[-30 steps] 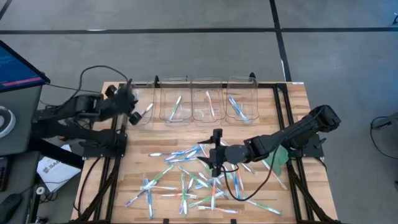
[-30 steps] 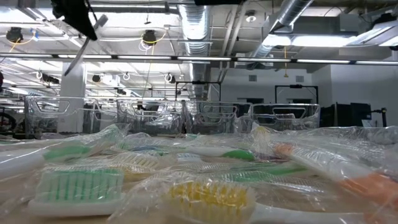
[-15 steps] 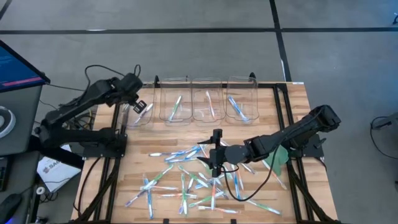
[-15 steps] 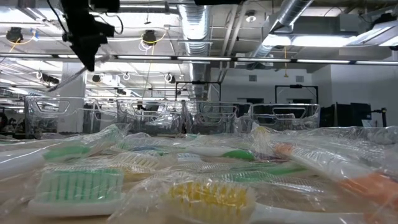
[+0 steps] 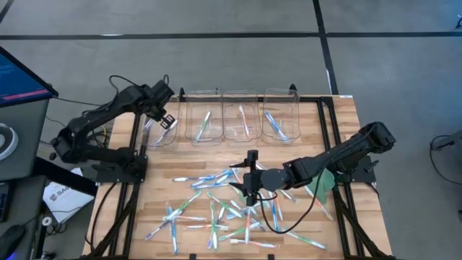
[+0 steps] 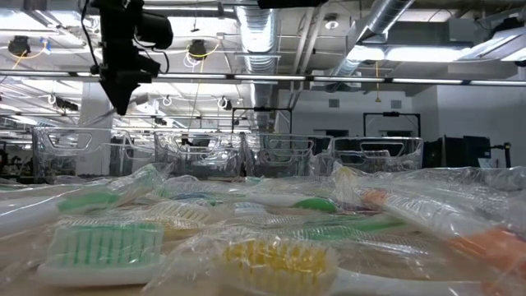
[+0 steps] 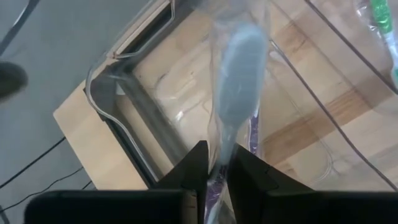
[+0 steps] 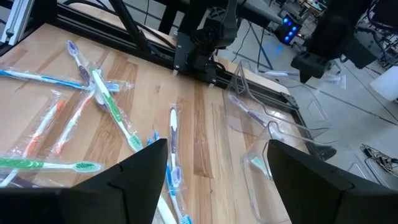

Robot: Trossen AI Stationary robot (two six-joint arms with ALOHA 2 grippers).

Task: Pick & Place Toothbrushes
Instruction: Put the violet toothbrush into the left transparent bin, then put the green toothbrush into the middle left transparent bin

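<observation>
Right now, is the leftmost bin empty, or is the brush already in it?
Not dropped yet. The left claw has the wrapped brush between its fingers, above the leftmost bin, which already has another brush in it.

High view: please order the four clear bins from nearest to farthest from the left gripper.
From the left gripper:
1. Leftmost bin, right under it.
2. Second bin, next to the right.
3. Third bin, past the middle.
4. Rightmost bin, far right end.

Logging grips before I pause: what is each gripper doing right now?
Left gripper: closed on a wrapped pale-blue-headed toothbrush above the leftmost clear plastic bin.
Right gripper: open, empty.
</observation>
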